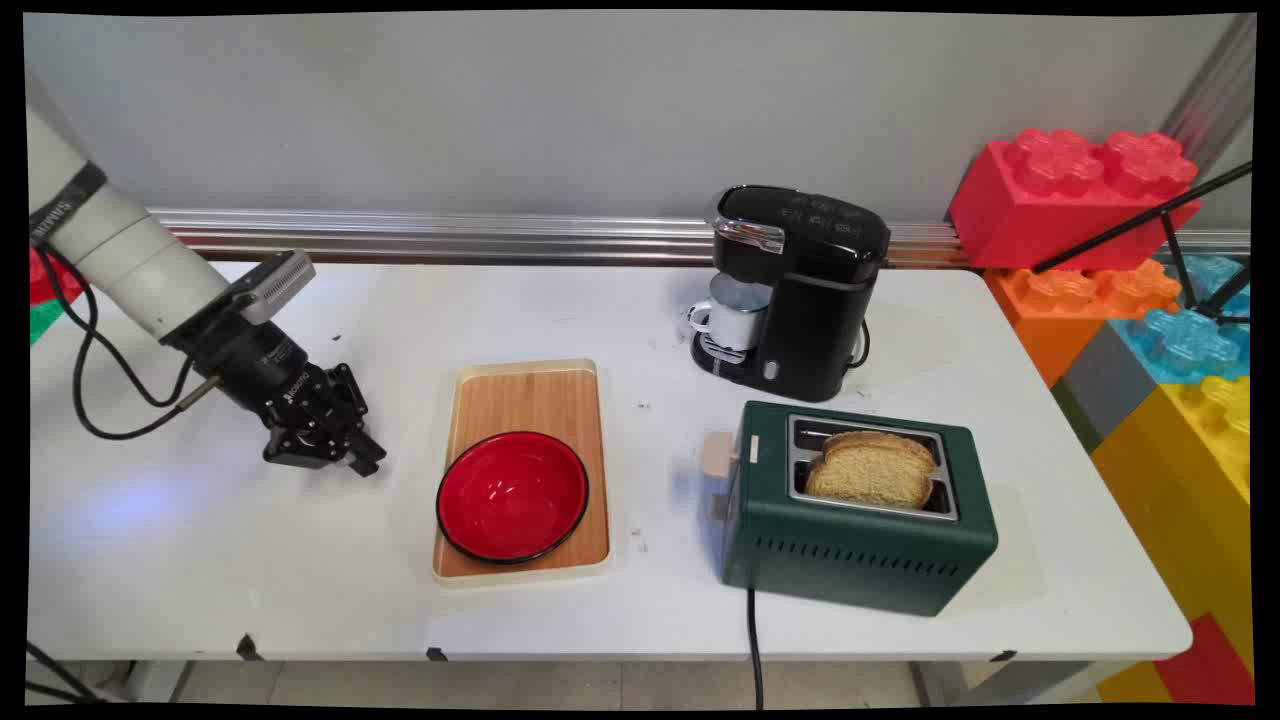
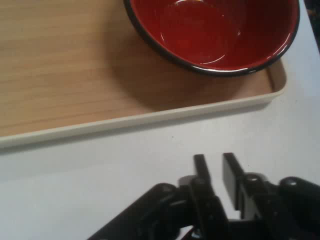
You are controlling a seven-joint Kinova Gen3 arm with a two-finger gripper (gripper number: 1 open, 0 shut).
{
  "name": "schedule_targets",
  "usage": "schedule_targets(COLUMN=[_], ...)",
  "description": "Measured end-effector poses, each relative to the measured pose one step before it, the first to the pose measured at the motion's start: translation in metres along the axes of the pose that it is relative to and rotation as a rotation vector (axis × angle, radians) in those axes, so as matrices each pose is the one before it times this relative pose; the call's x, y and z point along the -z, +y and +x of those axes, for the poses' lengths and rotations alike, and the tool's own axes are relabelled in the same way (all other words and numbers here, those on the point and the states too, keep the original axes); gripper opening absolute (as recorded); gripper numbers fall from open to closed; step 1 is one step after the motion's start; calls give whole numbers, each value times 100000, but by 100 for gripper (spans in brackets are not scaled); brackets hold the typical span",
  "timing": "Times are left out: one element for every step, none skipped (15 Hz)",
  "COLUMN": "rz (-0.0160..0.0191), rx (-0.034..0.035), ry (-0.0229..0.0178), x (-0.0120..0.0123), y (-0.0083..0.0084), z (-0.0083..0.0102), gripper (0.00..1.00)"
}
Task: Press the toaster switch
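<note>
My gripper [image 1: 340, 452] hangs low over the white table [image 1: 250, 560], left of a wooden tray [image 1: 525, 398] with a cream rim. Its two fingers stand close together with nothing between them. A red bowl [image 1: 512, 497] with a black rim sits on the tray's near half. In the hand view the gripper [image 2: 215, 161] points at bare table just short of the tray's rim [image 2: 150, 119], with the red bowl [image 2: 215, 30] beyond it. The gripper touches nothing.
A green toaster [image 1: 860, 560] with two bread slices [image 1: 872, 468] in its slots stands at the right front, its cord hanging over the table's edge. Behind it is a black coffee machine [image 1: 800, 290] holding a white mug [image 1: 728, 322]. Big toy bricks [image 1: 1080, 190] are stacked at the far right.
</note>
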Motion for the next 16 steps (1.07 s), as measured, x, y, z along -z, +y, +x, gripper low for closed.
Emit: schedule_targets(rz=[298, 209, 152, 135, 104, 206, 215, 219, 199, 136, -151, -330, -295, -751, -645, -802], rx=[69, 54, 69, 89, 113, 344, 544, 852, 910, 872, 818, 463, 326, 188, 18, -164], ry=[309, 256, 190, 248, 240, 834, 1358, 2442, 2974, 3706, 4561, 3034, 2377, 3381, 2614, 2468], x=[-20, -4, 0, 6, 3, 21, 35, 69, 82, 72, 26, -28, -42, -117, -134, -192], y=[56, 69, 60, 80, 41, 53, 24, 1, -2, -50, -50, -13, 8, 57, 51, 98], z=[-99, -77, -51, -40, -14, 100, 202, 488, 571, 814, 1087, 751, 595, 894, 728, 739], gripper=[0, 0, 0, 0, 0, 0, 0, 0, 0, 0, 0, 0, 0, 0, 0, 0])
